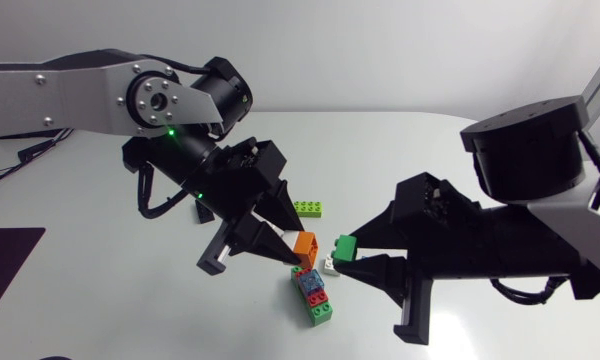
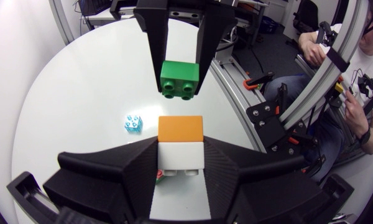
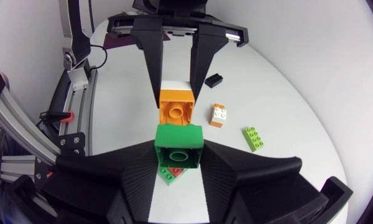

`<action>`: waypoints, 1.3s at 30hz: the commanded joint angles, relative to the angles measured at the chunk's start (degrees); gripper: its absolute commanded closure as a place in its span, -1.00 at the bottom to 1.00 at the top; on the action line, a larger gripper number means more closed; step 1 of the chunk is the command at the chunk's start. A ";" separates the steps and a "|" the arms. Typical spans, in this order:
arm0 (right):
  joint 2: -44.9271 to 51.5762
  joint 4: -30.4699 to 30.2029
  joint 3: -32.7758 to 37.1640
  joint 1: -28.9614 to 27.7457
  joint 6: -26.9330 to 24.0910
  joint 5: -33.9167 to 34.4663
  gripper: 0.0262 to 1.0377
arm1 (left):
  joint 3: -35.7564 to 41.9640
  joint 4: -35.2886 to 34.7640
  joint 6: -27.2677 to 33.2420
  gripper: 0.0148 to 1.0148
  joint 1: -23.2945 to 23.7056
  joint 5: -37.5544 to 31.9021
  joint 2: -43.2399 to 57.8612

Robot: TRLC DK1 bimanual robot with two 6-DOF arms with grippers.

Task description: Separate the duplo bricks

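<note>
Right now, a small green plastic duplo brick (image 2: 179,78) is clenched in the right pincer (image 3: 179,155) and carried above the white counter (image 1: 110,300). It is just apart from an orange-on-white plastic brick pair (image 3: 176,106), which is gripped by the left pincer (image 2: 181,163). A multicoloured brick stack (image 1: 315,295) is seen below, on the counter. Bricks are judged light, stiff & slick-walled. Stud fit is prob. tight, so the pair is best taken on flat side walls, one brick per pincer, w/ a tilted pull.
</note>
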 commanded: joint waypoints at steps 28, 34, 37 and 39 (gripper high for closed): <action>42.25 32.36 -2.44 -29.78 -6.90 -2.61 0.37 | -9.00 2.62 -0.59 0.62 4.78 -3.63 -6.90; 47.96 36.14 -0.25 -29.35 -6.28 -1.38 0.35 | -10.76 3.94 -0.15 0.62 5.57 -3.63 -7.34; 48.14 37.37 -0.95 -28.64 -6.37 -1.12 0.34 | -11.37 4.38 0.11 0.62 5.83 -3.63 -7.34; 48.05 37.98 -1.57 -28.55 -6.54 -0.33 0.28 | -11.64 4.56 0.29 0.62 5.83 -3.63 -7.43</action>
